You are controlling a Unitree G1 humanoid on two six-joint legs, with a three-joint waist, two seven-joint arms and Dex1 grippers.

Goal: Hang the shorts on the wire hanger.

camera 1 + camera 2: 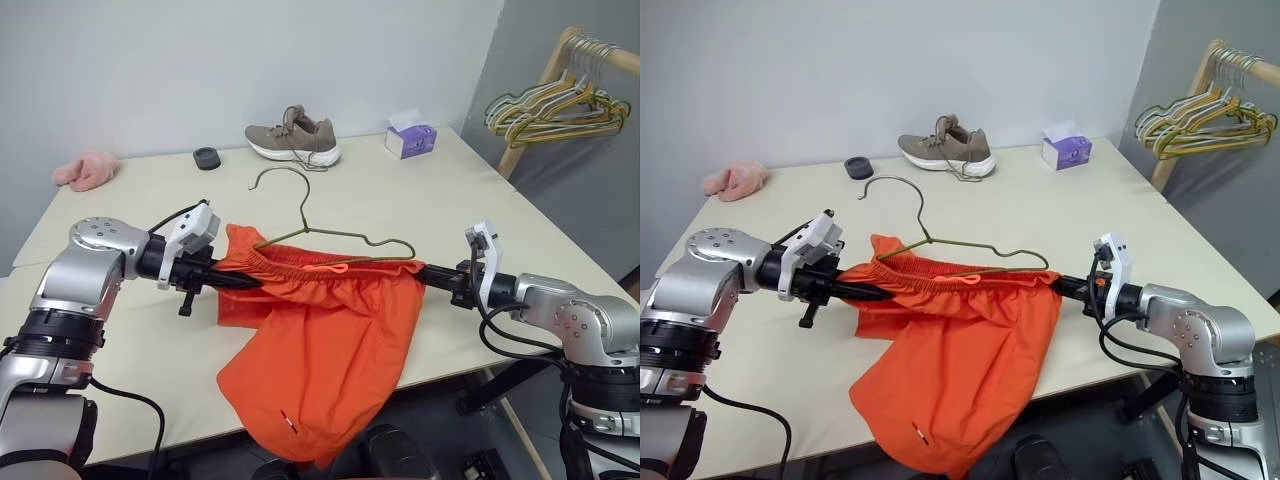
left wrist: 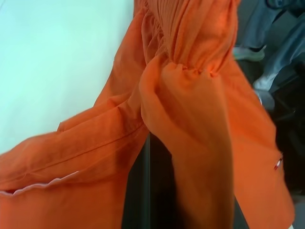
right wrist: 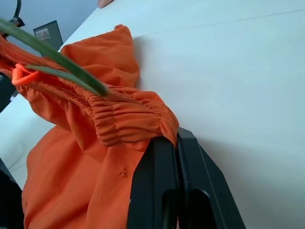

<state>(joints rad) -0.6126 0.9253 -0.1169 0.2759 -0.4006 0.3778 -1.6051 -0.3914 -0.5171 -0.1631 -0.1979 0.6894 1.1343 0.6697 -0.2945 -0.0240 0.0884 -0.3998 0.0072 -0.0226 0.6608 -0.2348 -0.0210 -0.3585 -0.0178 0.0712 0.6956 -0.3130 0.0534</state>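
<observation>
My left pincer (image 1: 225, 281) & right pincer (image 1: 425, 272) each pinch one end of the orange shorts (image 1: 320, 350) waistband, stretched above desk (image 1: 130, 215) top. Wire hanger (image 1: 330, 232) pokes in. Next, I think: slide waistband fully onto it.

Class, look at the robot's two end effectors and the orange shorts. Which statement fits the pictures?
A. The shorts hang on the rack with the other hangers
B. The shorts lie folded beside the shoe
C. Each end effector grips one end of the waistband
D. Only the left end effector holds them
C: the left end effector and the right end effector each pinch an end of the waistband of the shorts, stretching it between them.
</observation>
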